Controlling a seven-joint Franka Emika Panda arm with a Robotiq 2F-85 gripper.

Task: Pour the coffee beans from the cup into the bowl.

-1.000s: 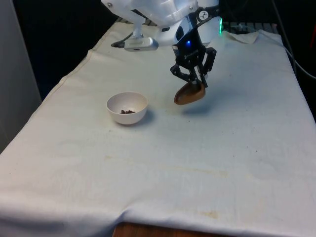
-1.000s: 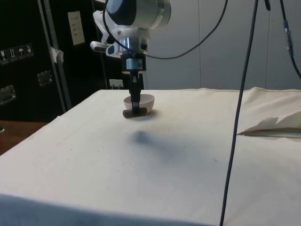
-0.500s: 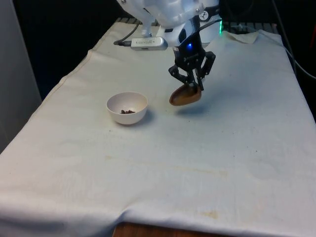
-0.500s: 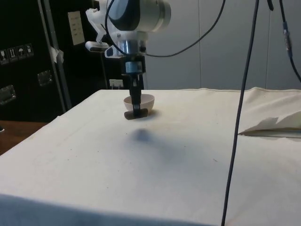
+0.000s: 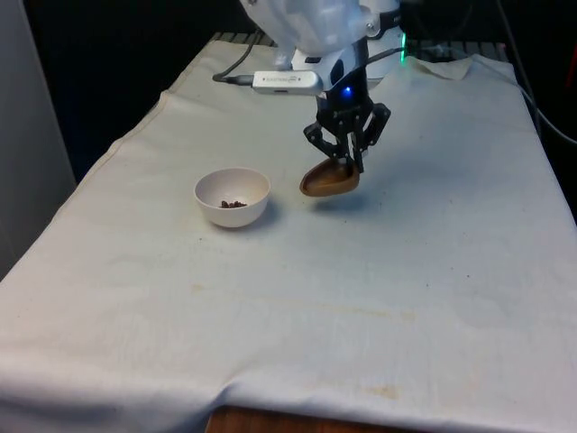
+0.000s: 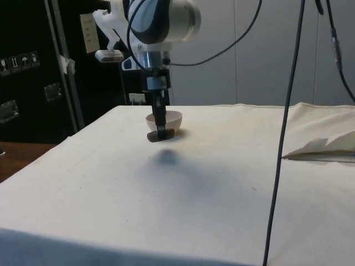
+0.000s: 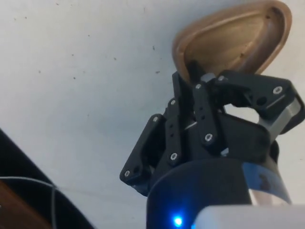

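A brown wooden cup hangs tilted just above the cloth, with my gripper shut on its rim. In the wrist view the cup looks empty inside, and the black fingers clamp its edge. A small white bowl with a few dark coffee beans in it sits on the cloth, toward the front view's left of the cup. From the side, the cup and gripper hang in front of the bowl.
The white cloth covers the table, with faint stains near the front edge. A crumpled fold of cloth lies at the side view's right. A black cable hangs down in the side view.
The gripper and cup have shifted toward the bowl, to the front view's left, and slightly down. The bowl has stayed put.
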